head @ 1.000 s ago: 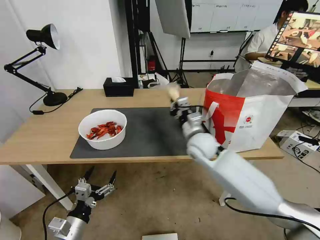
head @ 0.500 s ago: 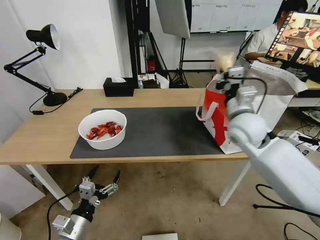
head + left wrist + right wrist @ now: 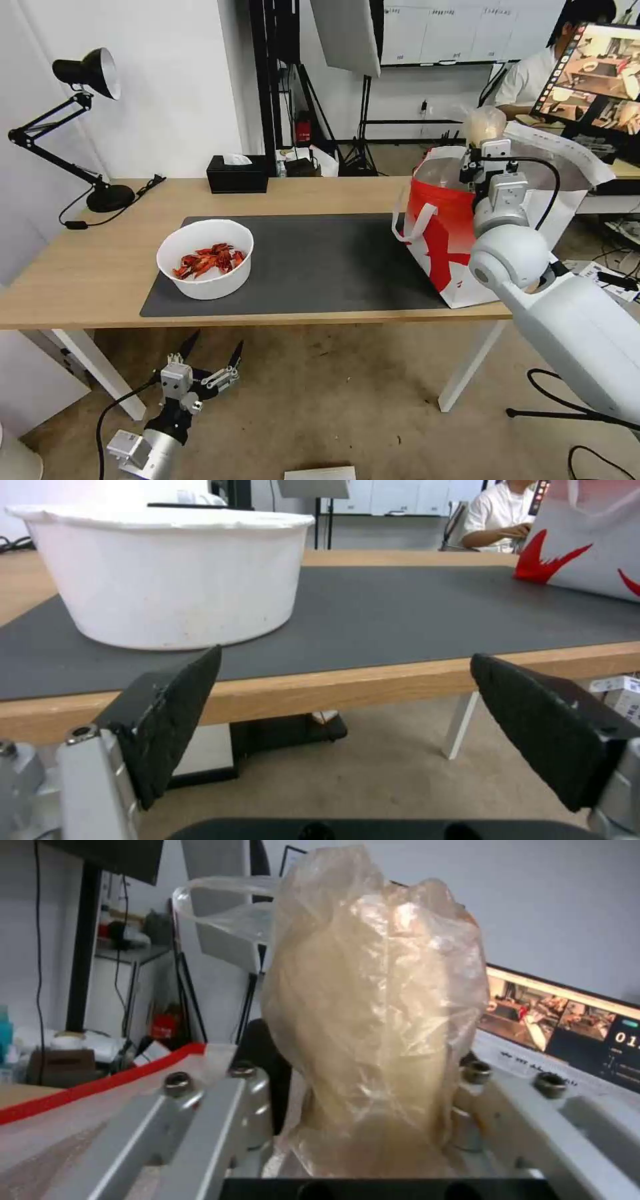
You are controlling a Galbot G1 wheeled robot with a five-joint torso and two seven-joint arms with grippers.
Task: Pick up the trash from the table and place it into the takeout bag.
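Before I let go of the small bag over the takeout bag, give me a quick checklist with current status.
1. Grip: right gripper opening around the small clear bag, beige lump inside: ok.
2. Position: in the head view the small bag sits above the takeout bag mouth: ok, though depth alignment cannot tell.
3. Bag mouth open, foil lining showing: ok.
4. Takeout bag upright on the table: ok.
5. Left gripper open, below the table edge, away from the drop: ok.
6. Remaining trash: white bowl of crayfish shells on the mat: not ok yet.
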